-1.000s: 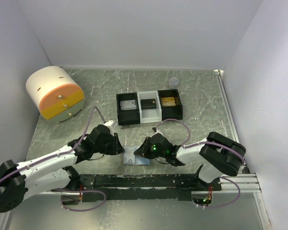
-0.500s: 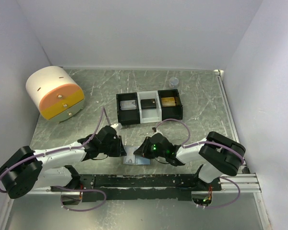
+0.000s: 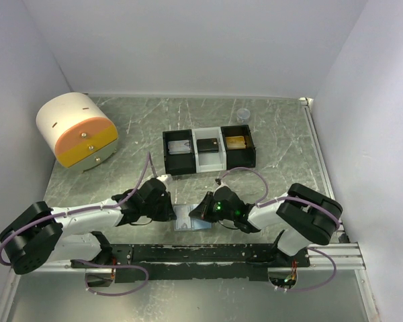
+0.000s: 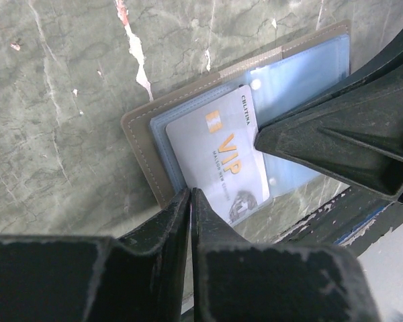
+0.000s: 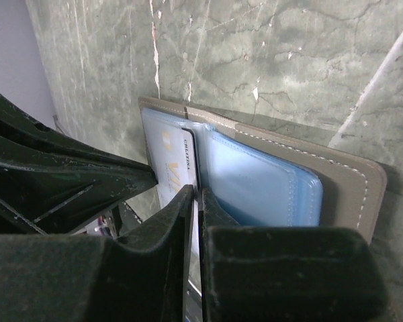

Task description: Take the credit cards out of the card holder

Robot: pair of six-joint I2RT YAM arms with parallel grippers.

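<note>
Where the grey-green, white-veined worktop (image 3: 282, 141) meets its near edge, the holder (image 4: 144, 144) lies open and flat, grey border outward and pale blue lining up. A black rail (image 3: 208, 253) runs just beyond that edge. Plain white walls (image 3: 188, 47) close the worktop in at the back and on both sides.

A pale card (image 4: 218, 157) printed "VIP" lies on the holder's left leaf, tilted, with all its corners within the leaf. The left tool (image 4: 190, 196) comes in from the left. Its jaws are closed to a hairline, and the tips sit partway along the card's left edge, inside the grey border. Whether they pinch the card I cannot tell.

The right tool (image 5: 196, 194) comes in from the right, with its tip down on the card's right edge, by the fold. Its jaws are also drawn to a thin slit. The card's pale edge shows in that slit, but I cannot tell if it is clamped.

Farther back, mid-worktop, stands a three-compartment tray (image 3: 164, 151), its end bays black and its middle bay white, with something flat in each. A round white and orange drawer unit (image 3: 74, 127) sits at the back left, touching the left wall. A small clear cup (image 3: 242, 115) stands near the back wall, behind the tray.
</note>
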